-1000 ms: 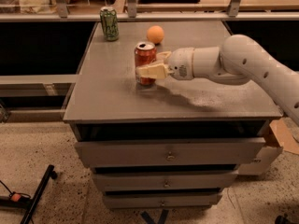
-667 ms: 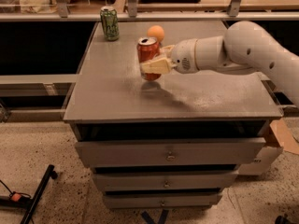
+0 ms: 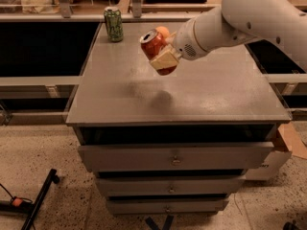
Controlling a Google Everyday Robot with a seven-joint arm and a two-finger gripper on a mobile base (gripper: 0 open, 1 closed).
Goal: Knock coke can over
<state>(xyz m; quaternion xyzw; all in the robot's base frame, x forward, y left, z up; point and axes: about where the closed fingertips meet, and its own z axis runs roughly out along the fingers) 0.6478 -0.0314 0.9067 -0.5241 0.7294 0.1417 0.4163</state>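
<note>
One can in play: coke can [image 3: 154, 46] is clamped in the gripper [image 3: 162, 57], mid-air over the table [image 3: 216, 95] and tilted top-left. Shadow underneath suggests it's clear of the surface. Tilt probably sets it up to land sideways. Green can [image 3: 113, 24] is well apart.

We see a grey cabinet [image 3: 216, 95]: flat top, three drawers [image 3: 144, 155] with small knobs. Floor [image 3: 38, 147] is speckled beige stone. Dark low shelving [image 3: 38, 47] runs behind on both sides. Cardboard box [image 3: 288, 147] on the floor at right, black stand leg [image 3: 41, 198] lower left. Warm light. Gripper [image 3: 162, 61] holds the coke can [image 3: 152, 41] above the top.
</note>
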